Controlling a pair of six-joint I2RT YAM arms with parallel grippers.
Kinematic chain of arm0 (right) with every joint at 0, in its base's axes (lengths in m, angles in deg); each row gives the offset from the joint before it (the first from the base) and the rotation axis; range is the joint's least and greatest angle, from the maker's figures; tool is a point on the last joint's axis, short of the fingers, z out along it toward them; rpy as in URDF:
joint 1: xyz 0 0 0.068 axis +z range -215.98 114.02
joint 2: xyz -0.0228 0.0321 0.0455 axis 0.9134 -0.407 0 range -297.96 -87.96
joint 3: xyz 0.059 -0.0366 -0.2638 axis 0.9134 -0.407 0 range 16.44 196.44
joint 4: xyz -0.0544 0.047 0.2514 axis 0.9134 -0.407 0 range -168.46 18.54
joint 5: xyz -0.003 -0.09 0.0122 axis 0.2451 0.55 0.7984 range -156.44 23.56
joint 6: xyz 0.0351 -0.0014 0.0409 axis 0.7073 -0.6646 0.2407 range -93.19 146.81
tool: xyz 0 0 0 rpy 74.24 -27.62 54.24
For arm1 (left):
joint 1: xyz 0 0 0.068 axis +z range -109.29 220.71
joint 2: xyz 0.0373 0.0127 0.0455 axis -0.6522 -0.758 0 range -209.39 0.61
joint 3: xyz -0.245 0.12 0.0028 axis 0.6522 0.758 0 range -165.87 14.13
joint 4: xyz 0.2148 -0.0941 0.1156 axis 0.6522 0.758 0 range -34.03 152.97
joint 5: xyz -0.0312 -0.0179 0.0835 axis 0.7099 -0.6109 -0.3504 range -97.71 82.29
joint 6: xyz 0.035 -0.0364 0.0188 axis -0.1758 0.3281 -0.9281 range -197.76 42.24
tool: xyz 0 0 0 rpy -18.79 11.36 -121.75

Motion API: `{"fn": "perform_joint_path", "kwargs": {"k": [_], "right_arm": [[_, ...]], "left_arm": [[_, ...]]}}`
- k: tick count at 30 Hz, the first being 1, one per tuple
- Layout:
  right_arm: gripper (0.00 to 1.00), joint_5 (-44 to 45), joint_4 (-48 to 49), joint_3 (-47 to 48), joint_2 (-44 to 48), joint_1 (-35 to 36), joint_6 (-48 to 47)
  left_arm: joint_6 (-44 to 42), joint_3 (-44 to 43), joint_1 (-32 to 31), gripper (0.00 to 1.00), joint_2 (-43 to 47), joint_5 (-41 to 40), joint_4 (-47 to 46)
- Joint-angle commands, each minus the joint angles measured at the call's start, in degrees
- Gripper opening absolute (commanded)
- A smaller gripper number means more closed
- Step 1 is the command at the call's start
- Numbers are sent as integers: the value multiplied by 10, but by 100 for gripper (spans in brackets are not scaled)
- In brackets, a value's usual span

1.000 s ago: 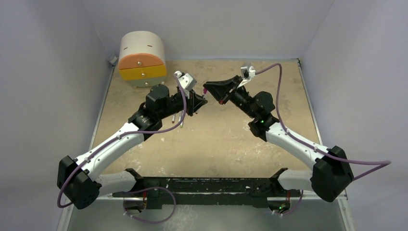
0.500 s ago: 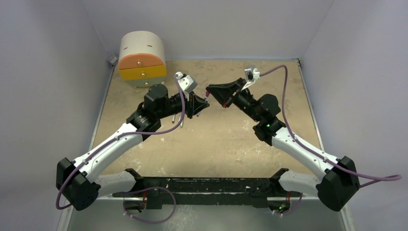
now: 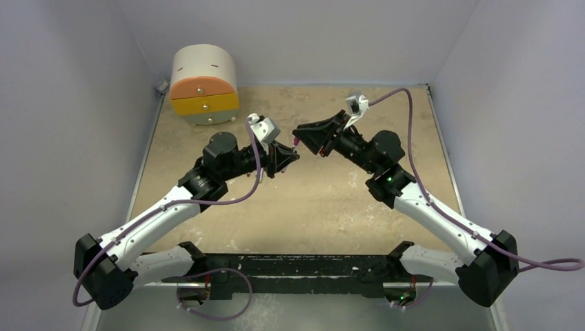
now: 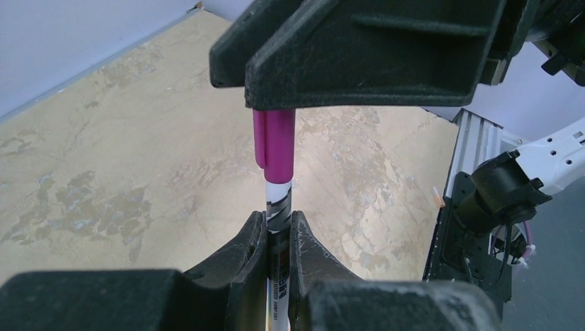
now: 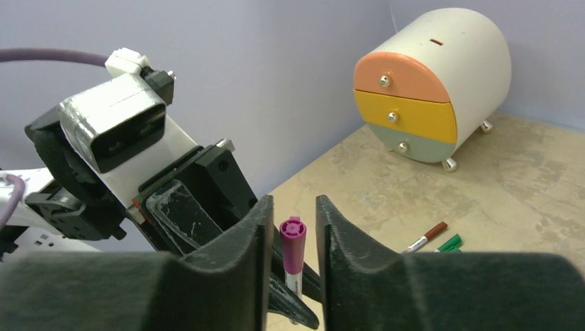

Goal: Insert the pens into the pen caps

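Left gripper is clenched on a pen, jaws tight on the printed shaft just below the cap. The pen stands roughly upright between the fingers in the left wrist view.

Magenta cap is seated on the pen's upper end, white shaft showing right under it.

Right gripper is released. Its fingers straddle the cap with a visible gap on each side, touching nothing. From the left wrist view, the right gripper's black body sits directly over the cap at 12 o'clock, hiding the cap's top.

In the top view the two grippers meet tip to tip above the table, slightly toward 12 o'clock from its centre. The left one comes in from 8 o'clock, the right one from 4 o'clock.

On the table in the right wrist view, at about 3 o'clock from the cap, I see a dark red-ended pen lying flat. Green caps lie just beside it. I can't tell whether the green ones are on pens, since my finger cuts them off.

Drawer unit stands in the table's 11 o'clock corner, well apart from both grippers.
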Motion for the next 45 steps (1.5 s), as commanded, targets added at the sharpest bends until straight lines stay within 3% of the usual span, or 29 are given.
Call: {"fn": "perform_joint_path", "kwargs": {"k": [1, 3, 7, 12, 16, 22, 33, 40, 45], "right_arm": [[35, -15, 0, 38, 8, 1, -14], [43, -12, -4, 42, 12, 0, -17], [47, 8, -19, 42, 24, 0, -25], [49, 116, -88, 16, 60, -1, -52], [43, 181, -143, -6, 88, -4, -59], [43, 184, -160, -23, 102, -5, -63], [43, 164, -148, -28, 72, -6, -69], [43, 167, -151, -32, 68, -7, -74], [43, 172, -157, -31, 59, -8, -84]], "left_arm": [[-11, 8, -6, 0, 23, -4, -18], [-10, 12, -7, 0, 24, -9, -14], [-2, 16, -7, 0, 20, -49, -11], [37, -29, -4, 0, -37, -268, 66], [78, -96, 28, 0, -152, -365, 171], [127, -80, 77, 0, -262, -365, 115], [121, -207, 83, 0, -454, -371, 197], [137, -209, 86, 0, -495, -380, 203], [154, -198, 86, 5, -499, -395, 209]]}}
